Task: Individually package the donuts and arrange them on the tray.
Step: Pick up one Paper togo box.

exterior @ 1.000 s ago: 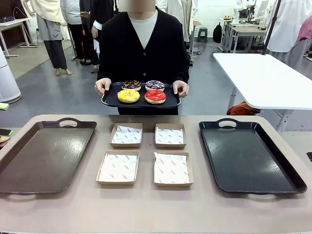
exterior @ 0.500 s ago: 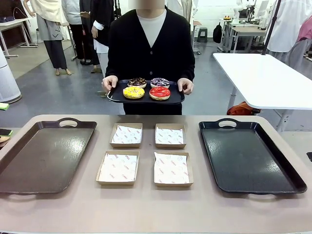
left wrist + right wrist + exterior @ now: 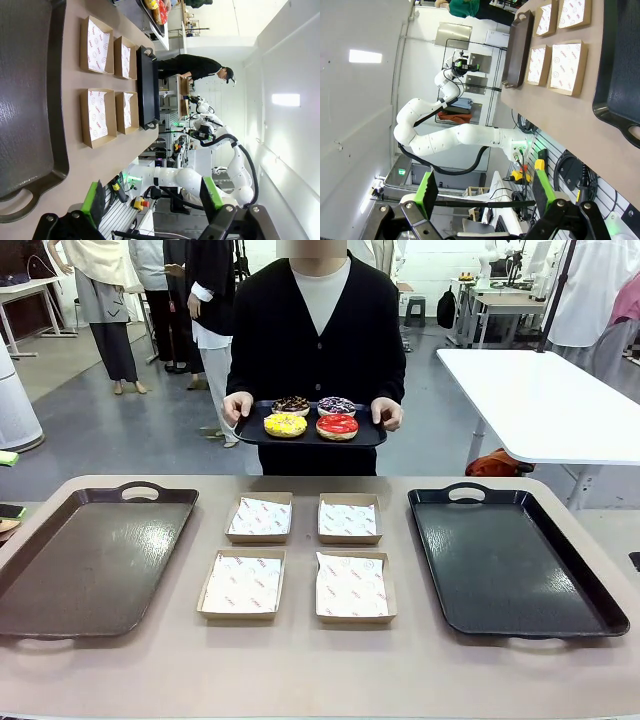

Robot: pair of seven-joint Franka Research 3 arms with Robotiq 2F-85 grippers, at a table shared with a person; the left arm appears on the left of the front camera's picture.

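A person at the far side of the table holds a small black serving tray (image 3: pixel 372 437) with both hands. On it lie several donuts: a chocolate-brown one (image 3: pixel 291 404), a dark sprinkled one (image 3: pixel 336 405), a yellow one (image 3: pixel 285 425) and a glossy red one (image 3: pixel 337 426). The edge of that tray with the red and yellow donuts (image 3: pixel 155 9) shows at the top of the left wrist view. My left gripper (image 3: pixel 152 197) is open and holds nothing, off the table's left side. My right gripper (image 3: pixel 485 190) is likewise open and holds nothing, off the table's right side.
A large brown tray (image 3: pixel 90 560) lies on the table's left and a large black tray (image 3: pixel 510 560) on its right. Between them stand several shallow cardboard boxes (image 3: pixel 241 583) lined with printed paper. A white table (image 3: pixel 540 400) stands behind on the right.
The person has shifted to the right and lifted the donut tray a little higher in the picture. Both grippers stay open.
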